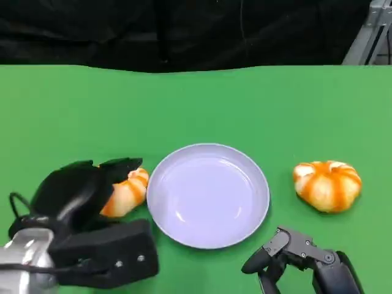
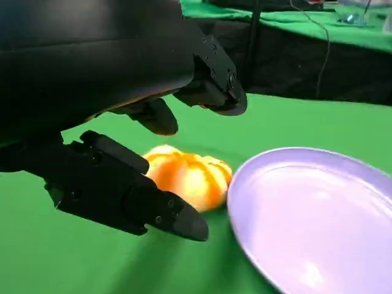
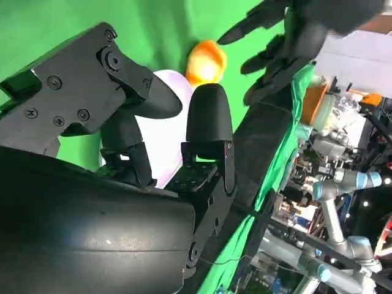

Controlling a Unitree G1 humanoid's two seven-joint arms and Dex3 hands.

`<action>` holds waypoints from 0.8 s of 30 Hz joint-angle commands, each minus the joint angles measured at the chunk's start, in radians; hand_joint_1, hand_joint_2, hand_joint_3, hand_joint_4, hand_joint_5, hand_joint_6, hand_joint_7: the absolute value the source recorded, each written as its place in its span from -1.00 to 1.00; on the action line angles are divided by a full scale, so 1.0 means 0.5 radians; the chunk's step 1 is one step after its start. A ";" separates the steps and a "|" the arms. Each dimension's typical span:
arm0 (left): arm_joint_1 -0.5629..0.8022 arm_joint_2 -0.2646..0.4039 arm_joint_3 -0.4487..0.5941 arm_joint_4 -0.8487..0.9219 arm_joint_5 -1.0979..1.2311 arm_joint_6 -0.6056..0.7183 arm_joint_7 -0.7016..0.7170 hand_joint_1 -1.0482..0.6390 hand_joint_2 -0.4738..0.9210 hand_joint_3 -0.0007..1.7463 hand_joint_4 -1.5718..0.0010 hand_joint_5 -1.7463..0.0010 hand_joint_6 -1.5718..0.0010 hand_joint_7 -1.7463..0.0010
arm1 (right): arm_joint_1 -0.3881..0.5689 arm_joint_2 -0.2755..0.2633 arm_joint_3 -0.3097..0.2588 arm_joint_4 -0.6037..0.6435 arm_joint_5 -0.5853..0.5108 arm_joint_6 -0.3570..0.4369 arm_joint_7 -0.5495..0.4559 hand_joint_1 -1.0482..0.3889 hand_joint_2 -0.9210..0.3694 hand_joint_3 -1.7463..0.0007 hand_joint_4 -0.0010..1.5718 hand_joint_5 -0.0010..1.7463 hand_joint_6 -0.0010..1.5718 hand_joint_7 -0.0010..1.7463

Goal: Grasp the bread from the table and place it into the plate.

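A lilac plate (image 1: 208, 196) lies at the table's middle with nothing in it. An orange-striped bread (image 1: 127, 193) rests on the green cloth just left of the plate's rim. My left hand (image 1: 86, 190) hovers over that bread with fingers spread; in the left wrist view the bread (image 2: 187, 177) lies between the thumb and the upper fingers (image 2: 211, 86), untouched, beside the plate (image 2: 318, 214). A second, rounder bread (image 1: 327, 185) sits to the right of the plate. My right hand (image 1: 294, 254) stays low near the front edge, holding nothing. The right wrist view shows the bread (image 3: 205, 61) under the left hand (image 3: 294, 37).
Green cloth (image 1: 196, 104) covers the table, with a black backdrop behind its far edge. A metal frame (image 1: 367, 37) stands at the back right. The right wrist view shows lab equipment and a robot arm (image 3: 343, 184) beyond the table.
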 commanded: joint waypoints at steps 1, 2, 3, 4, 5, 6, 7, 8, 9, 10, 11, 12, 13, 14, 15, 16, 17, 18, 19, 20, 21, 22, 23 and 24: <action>-0.146 0.019 -0.120 0.129 0.214 0.136 -0.049 -0.42 0.99 -1.00 0.66 0.49 0.51 1.00 | 0.007 -0.010 -0.012 -0.029 0.000 0.020 -0.013 0.28 -0.28 -0.33 -0.09 0.85 -0.06 0.37; -0.149 0.018 -0.126 0.131 0.219 0.146 -0.048 -0.42 0.99 -1.00 0.66 0.48 0.51 1.00 | 0.007 -0.010 -0.012 -0.030 0.000 0.021 -0.013 0.28 -0.28 -0.33 -0.09 0.85 -0.06 0.37; -0.152 0.018 -0.131 0.132 0.222 0.154 -0.048 -0.42 0.99 -1.00 0.66 0.48 0.51 1.00 | 0.007 -0.010 -0.012 -0.030 0.000 0.021 -0.013 0.28 -0.28 -0.33 -0.09 0.85 -0.06 0.37; -0.243 0.002 -0.200 0.266 0.297 0.195 -0.070 -0.42 0.99 -1.00 0.66 0.48 0.51 1.00 | 0.008 -0.009 -0.010 -0.028 0.003 0.019 -0.013 0.28 -0.28 -0.33 -0.09 0.84 -0.06 0.37; -0.312 -0.010 -0.253 0.369 0.352 0.226 -0.086 -0.41 0.99 -1.00 0.65 0.47 0.50 0.99 | 0.009 -0.009 -0.008 -0.027 0.006 0.017 -0.013 0.29 -0.28 -0.33 -0.08 0.85 -0.06 0.37; -0.361 -0.018 -0.290 0.442 0.391 0.250 -0.096 -0.41 0.99 -1.00 0.63 0.48 0.49 0.99 | 0.010 -0.009 -0.007 -0.026 0.007 0.016 -0.014 0.30 -0.28 -0.33 -0.08 0.85 -0.06 0.37; -0.390 -0.024 -0.312 0.483 0.411 0.265 -0.100 -0.41 0.99 -1.00 0.63 0.48 0.49 0.99 | 0.010 -0.009 -0.007 -0.026 0.008 0.016 -0.014 0.30 -0.28 -0.33 -0.08 0.85 -0.06 0.37; -0.435 -0.048 -0.339 0.585 0.414 0.283 -0.095 -0.41 0.99 -1.00 0.62 0.49 0.49 0.99 | 0.013 -0.009 -0.005 -0.030 0.007 0.017 -0.015 0.30 -0.28 -0.33 -0.08 0.85 -0.06 0.37; -0.471 -0.065 -0.360 0.666 0.415 0.297 -0.089 -0.39 0.99 -1.00 0.62 0.50 0.49 0.99 | 0.015 -0.009 -0.004 -0.034 0.006 0.017 -0.015 0.29 -0.28 -0.34 -0.08 0.84 -0.06 0.36; -0.518 -0.088 -0.392 0.781 0.421 0.313 -0.081 -0.38 0.99 -1.00 0.62 0.51 0.49 0.99 | 0.017 -0.010 -0.003 -0.035 0.007 0.014 -0.015 0.29 -0.28 -0.34 -0.09 0.84 -0.06 0.36; -0.552 -0.102 -0.414 0.860 0.424 0.324 -0.072 -0.39 0.99 -1.00 0.61 0.53 0.48 0.99 | 0.019 -0.011 -0.002 -0.035 0.007 0.011 -0.015 0.29 -0.27 -0.34 -0.08 0.84 -0.06 0.36; -0.571 -0.108 -0.427 0.904 0.424 0.330 -0.064 -0.39 0.99 -1.00 0.60 0.55 0.48 0.99 | 0.019 -0.011 -0.001 -0.034 0.008 0.010 -0.015 0.29 -0.27 -0.34 -0.08 0.84 -0.06 0.36; -0.603 -0.128 -0.444 0.998 0.414 0.332 -0.049 -0.39 0.99 -1.00 0.59 0.56 0.48 0.99 | 0.021 -0.014 -0.002 -0.032 0.002 0.009 -0.017 0.29 -0.27 -0.34 -0.08 0.84 -0.06 0.36; -0.625 -0.142 -0.456 1.060 0.404 0.333 -0.035 -0.37 0.99 -1.00 0.58 0.59 0.48 0.99 | 0.022 -0.016 -0.003 -0.031 -0.002 0.009 -0.018 0.27 -0.28 -0.33 -0.08 0.84 -0.06 0.36; -0.642 -0.151 -0.465 1.106 0.395 0.333 -0.024 -0.36 1.00 -1.00 0.57 0.63 0.48 1.00 | 0.023 -0.017 -0.003 -0.031 -0.005 0.009 -0.019 0.26 -0.28 -0.33 -0.08 0.84 -0.06 0.36; -0.656 -0.164 -0.465 1.172 0.366 0.322 -0.009 -0.36 1.00 -1.00 0.56 0.64 0.48 1.00 | 0.026 -0.015 -0.001 -0.031 -0.005 0.008 -0.021 0.25 -0.28 -0.32 -0.08 0.84 -0.06 0.35; -0.664 -0.167 -0.465 1.217 0.343 0.302 0.005 -0.32 1.00 -1.00 0.54 0.68 0.47 1.00 | 0.028 -0.013 0.000 -0.032 -0.004 0.007 -0.022 0.25 -0.29 -0.32 -0.08 0.83 -0.06 0.35; -0.666 -0.157 -0.467 1.258 0.317 0.250 0.047 -0.27 1.00 -0.99 0.50 0.70 0.45 0.99 | 0.026 -0.012 0.001 -0.027 -0.005 0.001 -0.026 0.24 -0.29 -0.31 -0.08 0.83 -0.05 0.35; -0.655 -0.141 -0.458 1.290 0.279 0.168 0.130 -0.20 1.00 -0.99 0.41 0.67 0.38 0.96 | 0.027 -0.010 0.003 -0.029 -0.005 0.006 -0.025 0.24 -0.29 -0.31 -0.08 0.83 -0.05 0.35; -0.637 -0.130 -0.433 1.314 0.230 0.071 0.245 -0.13 1.00 -0.99 0.29 0.61 0.27 0.94 | 0.028 -0.008 0.004 -0.031 -0.007 0.011 -0.025 0.23 -0.29 -0.31 -0.08 0.82 -0.05 0.35; -0.619 -0.119 -0.406 1.339 0.181 -0.037 0.381 -0.09 0.99 -0.99 0.16 0.27 0.05 0.92 | 0.026 -0.009 0.004 -0.027 -0.010 0.006 -0.028 0.23 -0.29 -0.31 -0.08 0.82 -0.05 0.35; -0.606 -0.109 -0.387 1.359 0.144 -0.124 0.495 -0.06 0.95 -0.99 0.04 -0.42 -0.27 0.88 | 0.025 -0.010 0.003 -0.025 -0.013 0.000 -0.031 0.23 -0.29 -0.31 -0.07 0.82 -0.05 0.35; -0.600 -0.098 -0.377 1.374 0.121 -0.186 0.580 -0.05 0.94 -1.00 -0.03 -0.70 -0.40 0.86 | 0.024 -0.012 0.002 -0.022 -0.016 -0.007 -0.033 0.23 -0.29 -0.30 -0.07 0.82 -0.05 0.34; -0.600 -0.090 -0.377 1.390 0.107 -0.224 0.632 -0.05 0.93 -0.99 -0.11 -0.88 -0.51 0.84 | 0.023 -0.013 0.002 -0.020 -0.018 -0.012 -0.035 0.23 -0.30 -0.30 -0.07 0.82 -0.05 0.34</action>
